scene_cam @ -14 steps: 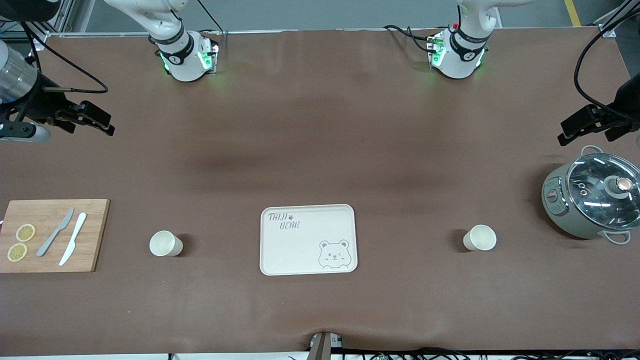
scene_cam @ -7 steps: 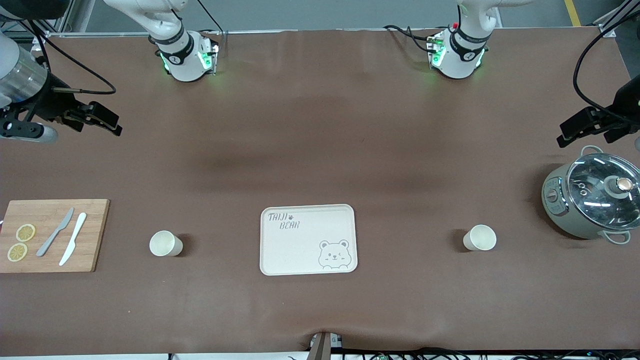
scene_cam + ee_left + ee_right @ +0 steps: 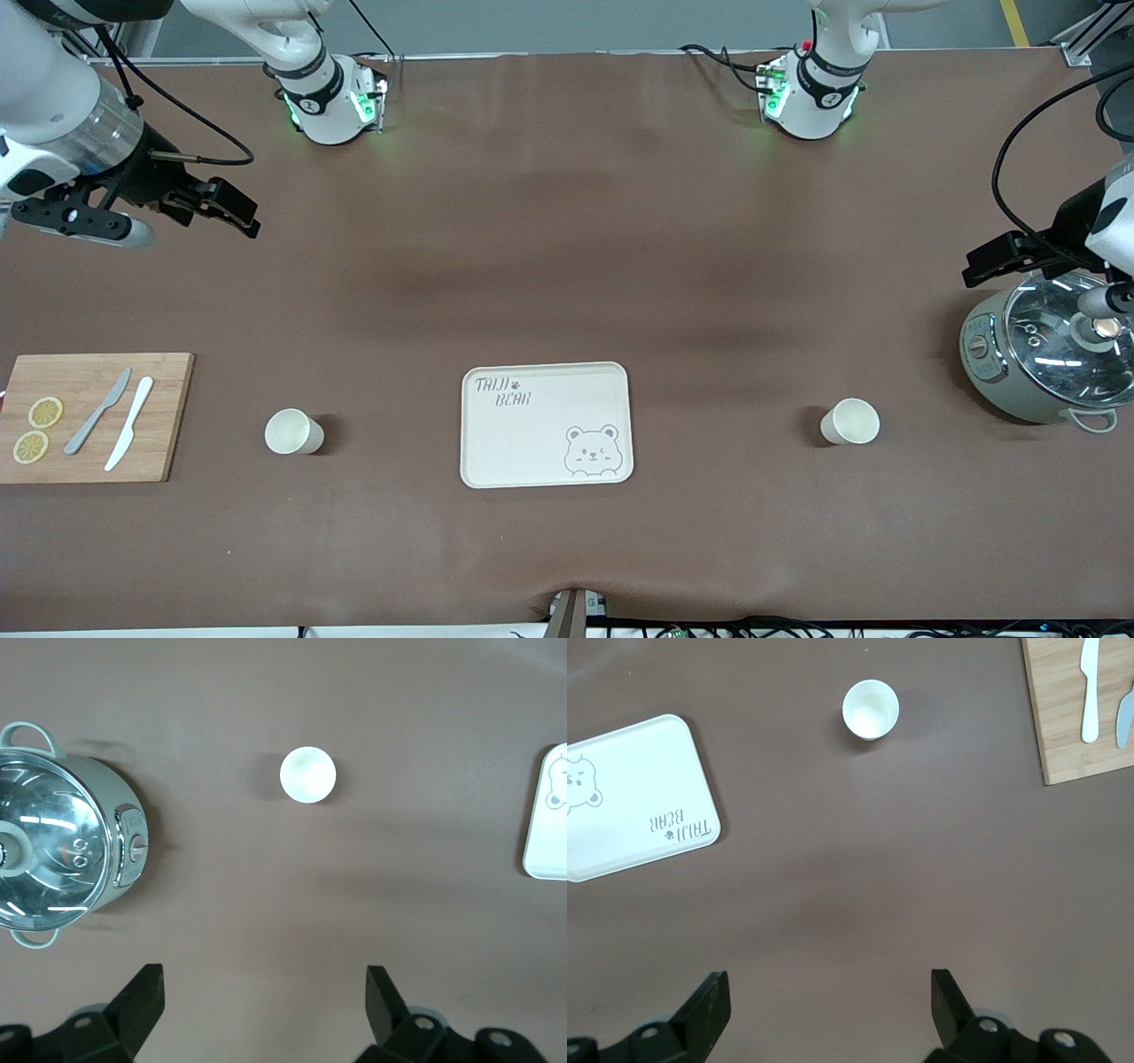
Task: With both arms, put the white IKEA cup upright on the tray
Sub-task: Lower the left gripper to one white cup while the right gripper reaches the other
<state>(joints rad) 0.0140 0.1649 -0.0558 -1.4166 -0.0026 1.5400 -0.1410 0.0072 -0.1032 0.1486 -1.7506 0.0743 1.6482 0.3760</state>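
The cream tray [image 3: 532,447] with its bear drawing lies at the table's middle, nothing on it. Two white cups stand upright, level with the tray. One cup [image 3: 292,431] is toward the right arm's end, the other cup [image 3: 850,421] toward the left arm's end. My right gripper [image 3: 237,214] hangs open and empty over bare table; its wrist view shows the cup [image 3: 870,710] and the tray [image 3: 638,802] ahead of the gripper [image 3: 830,992]. My left gripper [image 3: 985,263] is open and empty beside the pot, with the other cup [image 3: 307,774] ahead of the gripper [image 3: 264,992].
A wooden cutting board [image 3: 164,416] with lemon slices and two knives lies at the right arm's end. A grey pot with a glass lid [image 3: 1050,350] stands at the left arm's end, partly under the left wrist. Cables trail from both wrists.
The right arm has swung in from the table's end toward the middle; the left has mainly come down. The left wrist now hangs over the pot's lid. Both grippers stay open; cups and tray have not moved.
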